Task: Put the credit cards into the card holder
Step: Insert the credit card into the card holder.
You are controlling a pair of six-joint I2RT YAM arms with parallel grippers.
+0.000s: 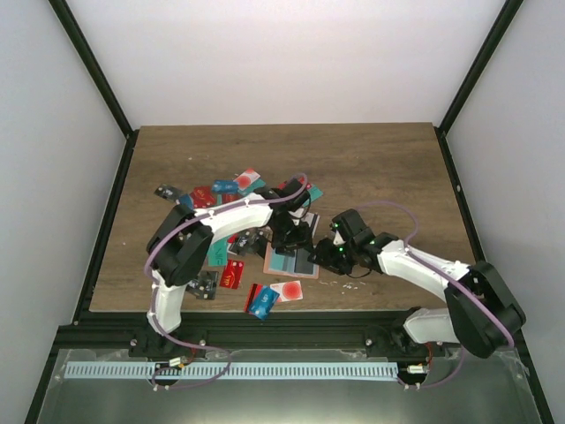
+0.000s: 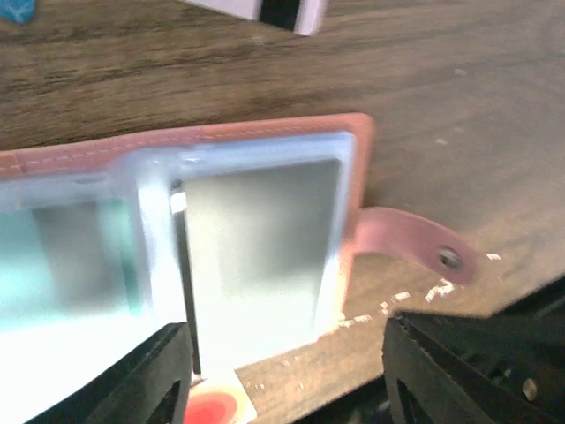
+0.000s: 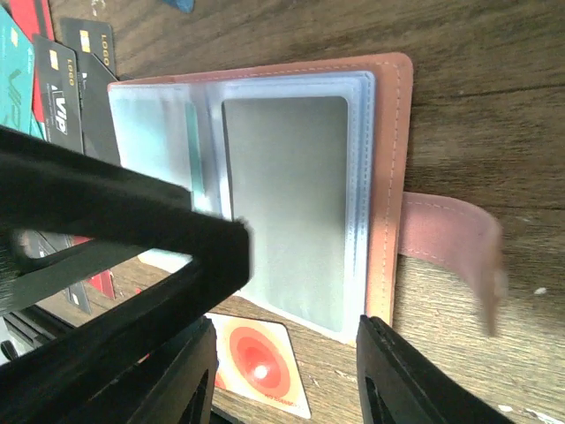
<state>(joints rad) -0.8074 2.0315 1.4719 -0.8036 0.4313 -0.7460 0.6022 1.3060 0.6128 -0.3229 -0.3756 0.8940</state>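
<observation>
Jaws: both spread, holding nothing. Left gripper and right gripper hover over the tan leather-like rectangular card holder, open on the wooden table. Thin coloured plastic credit cards lie scattered beside it (light, stiff, slippery, I judge); I'd pinch one by its long edges.

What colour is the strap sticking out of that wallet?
Salmon pink strap, like the card holder; clearest from right wrist view.

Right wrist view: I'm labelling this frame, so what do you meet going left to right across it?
teal card → black cards → card holder, open with its clear sleeves showing → strap. The red-dot card lies below the holder and overlaps its span, so it is left out.
</observation>
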